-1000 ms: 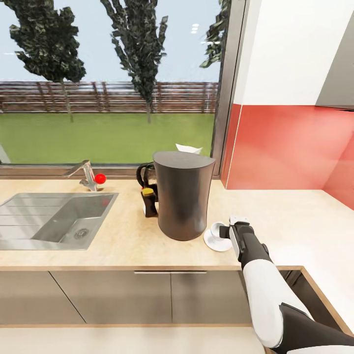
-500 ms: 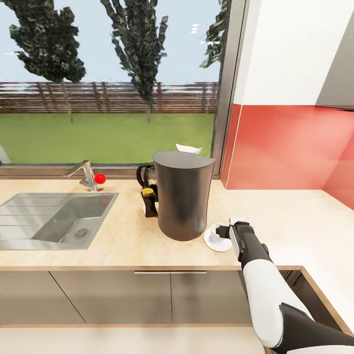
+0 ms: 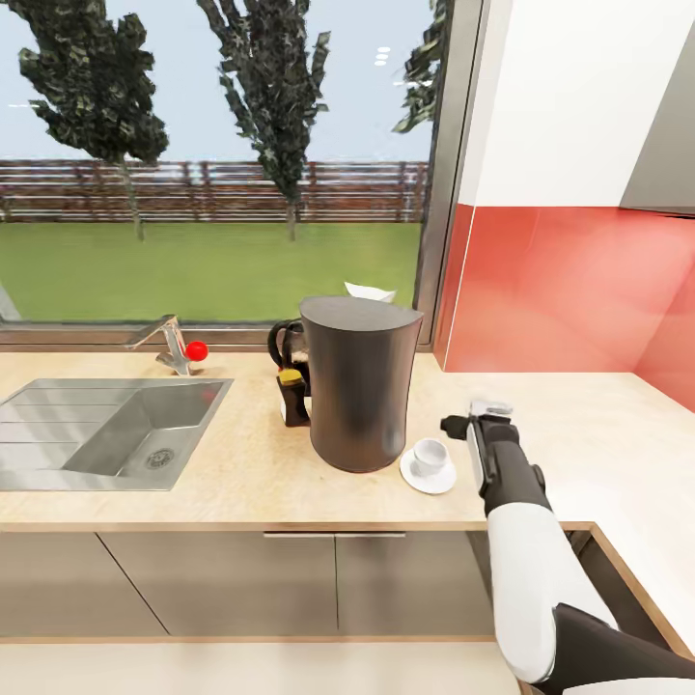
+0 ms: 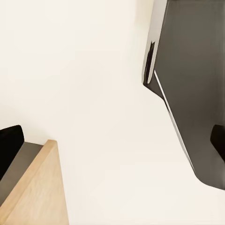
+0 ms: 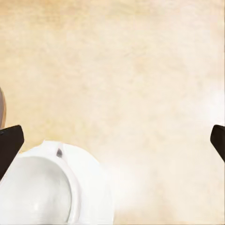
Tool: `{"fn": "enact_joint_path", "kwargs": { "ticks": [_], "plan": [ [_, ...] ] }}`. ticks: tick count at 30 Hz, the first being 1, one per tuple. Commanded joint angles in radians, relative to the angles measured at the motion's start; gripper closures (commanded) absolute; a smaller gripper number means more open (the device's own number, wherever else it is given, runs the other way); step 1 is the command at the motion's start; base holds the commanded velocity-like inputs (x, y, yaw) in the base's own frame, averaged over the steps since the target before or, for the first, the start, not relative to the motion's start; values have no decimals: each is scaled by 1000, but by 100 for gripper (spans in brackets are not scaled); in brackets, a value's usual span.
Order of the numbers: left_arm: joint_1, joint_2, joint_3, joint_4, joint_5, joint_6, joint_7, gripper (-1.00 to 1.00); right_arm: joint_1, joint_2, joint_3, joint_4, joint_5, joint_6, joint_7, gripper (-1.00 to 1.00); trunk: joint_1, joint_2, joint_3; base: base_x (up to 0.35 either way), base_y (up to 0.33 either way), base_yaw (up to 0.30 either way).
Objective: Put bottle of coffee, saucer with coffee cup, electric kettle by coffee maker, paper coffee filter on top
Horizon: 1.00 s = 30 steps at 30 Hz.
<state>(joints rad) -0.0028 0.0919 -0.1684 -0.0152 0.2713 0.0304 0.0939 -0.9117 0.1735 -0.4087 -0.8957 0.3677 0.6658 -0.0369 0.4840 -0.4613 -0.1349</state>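
At the counter's front edge, the right gripper (image 3: 461,423) hangs with jaws wide apart and empty, near the coffee cup (image 3: 430,455), which sits on its saucer (image 3: 415,476) just beside the coffee maker (image 3: 359,381). Best to lift straight away without bumping the cup. I cannot tell the left jaws' state

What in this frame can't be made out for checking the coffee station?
- Electric kettle: head view, mostly hidden behind the coffee maker; only its handle shows.
- Paper coffee filter: head view, only a white tip shows past the coffee maker's far top edge; resting on it or behind it, unclear.
- Bottle of coffee: head view, partly covered by the coffee maker.
- Coffee cup: right wrist view, cut off by the edge.
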Motion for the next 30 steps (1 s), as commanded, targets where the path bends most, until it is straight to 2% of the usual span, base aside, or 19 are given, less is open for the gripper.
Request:
{"fn": "enact_joint_path", "kwargs": {
  "ticks": [1, 6, 8, 11, 16, 17, 18, 20, 21, 24, 26, 27, 28, 30],
  "plan": [
    [0, 0, -8, -2, 9, 3, 3, -100, -1, 1, -1, -54, -2, 34, -1, -100, 1, -2, -2, 0, 0, 0],
    [0, 0, -8, -2, 10, 2, 3, -100, -1, 1, 0, -173, -3, 58, 6, -100, 1, -2, -2, 0, 0, 0],
    [0, 0, -9, -2, 9, 2, 2, -100, -1, 1, 13, -213, -3, 60, 7, -100, 1, -2, -2, 0, 0, 0],
    [0, 0, -10, -3, 8, -1, 2, -100, -1, 1, 56, -223, -3, 61, 8, -100, 1, -2, -2, -20, 0, 0],
    [0, -1, -13, -4, 3, -3, 3, -100, 1, 1, 77, -206, 1, 59, 9, -100, 1, -2, -2, -200, -19, 0],
    [0, -1, -12, -5, 2, -3, 3, -100, 4, 1, 79, -188, 1, 26, 8, -100, 1, -2, -2, -303, -87, 0],
    [0, -1, -12, -6, 2, -3, 3, -100, 7, 1, 79, -180, 1, -15, 8, -100, 1, -2, -2, -306, -90, 0],
    [0, -1, -13, -8, 2, -3, 3, -100, 32, 1, 79, -156, 4, -189, 5, -100, 1, -2, -2, -311, -91, 0],
    [0, -2, -13, -10, 2, -3, 3, -100, 63, 1, 78, -140, 5, -322, 2, -100, 1, -2, -2, -313, -90, 0],
    [0, -3, -13, -14, 2, -3, 3, -100, 138, 1, 76, -119, 6, -567, -20, -100, 1, -2, -2, -313, -90, 0],
    [-1, -3, -13, -15, 2, -3, 3, -100, 163, 1, 76, -113, 6, -644, -34, -100, 1, -2, -2, -313, -90, 0],
    [-1, -4, -13, -16, 3, -3, 3, -100, 234, 1, 76, -89, 4, -871, -78, -100, 1, -2, -2, -160, -37, 0],
    [-1, -4, -13, -16, 3, -3, 3, -100, 245, 1, 76, -84, 4, -907, -85, -100, 1, -2, -2, -128, -30, 0],
    [-2, -5, -13, -17, 3, -3, 3, -100, 283, 1, 76, -61, 4, -1038, -112, -100, 1, -2, -2, -67, -16, 0]
  ]
}}
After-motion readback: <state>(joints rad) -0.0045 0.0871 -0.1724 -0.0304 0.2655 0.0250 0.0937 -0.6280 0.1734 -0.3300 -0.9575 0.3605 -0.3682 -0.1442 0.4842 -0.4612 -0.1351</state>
